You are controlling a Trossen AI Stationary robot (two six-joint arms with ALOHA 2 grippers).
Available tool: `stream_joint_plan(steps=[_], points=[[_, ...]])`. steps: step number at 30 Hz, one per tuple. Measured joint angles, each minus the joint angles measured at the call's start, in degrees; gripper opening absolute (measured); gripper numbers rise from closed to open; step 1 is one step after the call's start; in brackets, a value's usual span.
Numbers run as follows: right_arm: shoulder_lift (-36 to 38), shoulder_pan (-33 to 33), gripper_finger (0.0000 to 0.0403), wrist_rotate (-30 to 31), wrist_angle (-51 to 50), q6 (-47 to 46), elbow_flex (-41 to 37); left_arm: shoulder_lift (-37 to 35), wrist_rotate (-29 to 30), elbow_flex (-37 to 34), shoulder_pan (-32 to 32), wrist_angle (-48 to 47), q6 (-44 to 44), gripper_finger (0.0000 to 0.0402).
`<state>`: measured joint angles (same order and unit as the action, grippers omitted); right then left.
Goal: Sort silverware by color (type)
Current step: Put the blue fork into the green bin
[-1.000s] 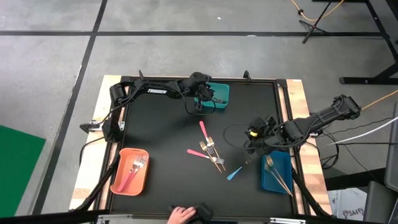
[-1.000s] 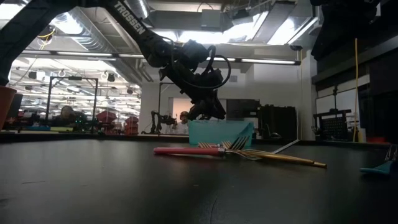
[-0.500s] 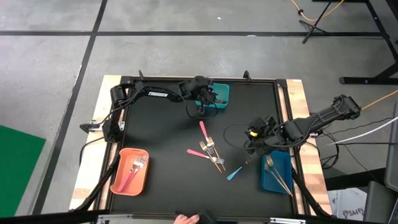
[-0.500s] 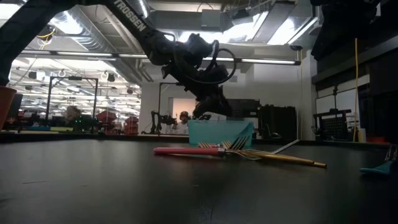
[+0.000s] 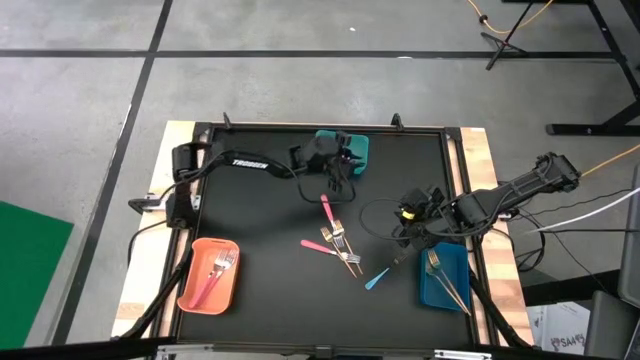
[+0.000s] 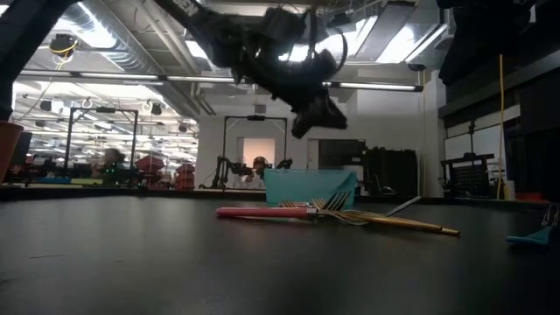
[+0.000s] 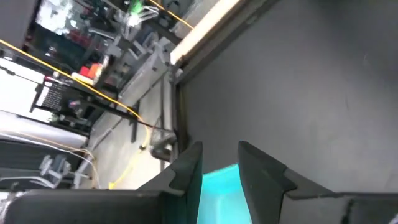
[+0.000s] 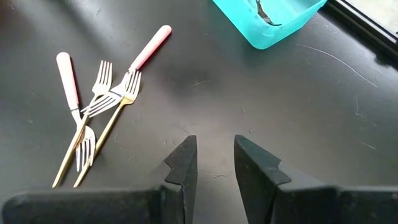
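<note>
Left end effector (image 5: 341, 170) hangs just beside the teal bin (image 5: 356, 146), raised off the counter (image 5: 250, 220), its fingers (image 7: 186, 171) a narrow gap apart and empty. Right end effector (image 5: 403, 232) waits near the blue bin (image 5: 444, 285), likewise slightly parted and empty. Between the two bins lies the silverware (image 5: 337, 240): crossed pink and gold forks, with a light-blue piece (image 5: 376, 278) nearer the blue bin.

Three bins sit on the tabletop (image 5: 250, 230): a teal bin (image 5: 355, 147), an orange bin (image 5: 208, 275) and a blue bin (image 5: 445, 278). Loose on the tabletop between them lie two pink-handled forks (image 5: 327, 209), two gold forks (image 5: 345, 252) and one light-blue utensil (image 5: 376, 277). The orange bin holds two pink-handled pieces (image 5: 212, 273), and the blue bin two gold pieces (image 5: 446, 280).
</note>
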<state>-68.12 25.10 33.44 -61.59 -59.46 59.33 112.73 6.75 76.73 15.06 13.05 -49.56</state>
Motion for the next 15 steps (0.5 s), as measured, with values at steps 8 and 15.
stream_joint_plan(steps=[8,15], points=[[0.0,0.0,0.0095,0.0,0.0,0.2,0.0,-7.4,5.6,0.0,-5.1,-4.1,4.5,0.0095],[-0.6,0.0,0.0095,0.0,0.3,3.0,0.0,-15.2,6.2,0.0,-8.7,-13.9,14.5,0.0095]])
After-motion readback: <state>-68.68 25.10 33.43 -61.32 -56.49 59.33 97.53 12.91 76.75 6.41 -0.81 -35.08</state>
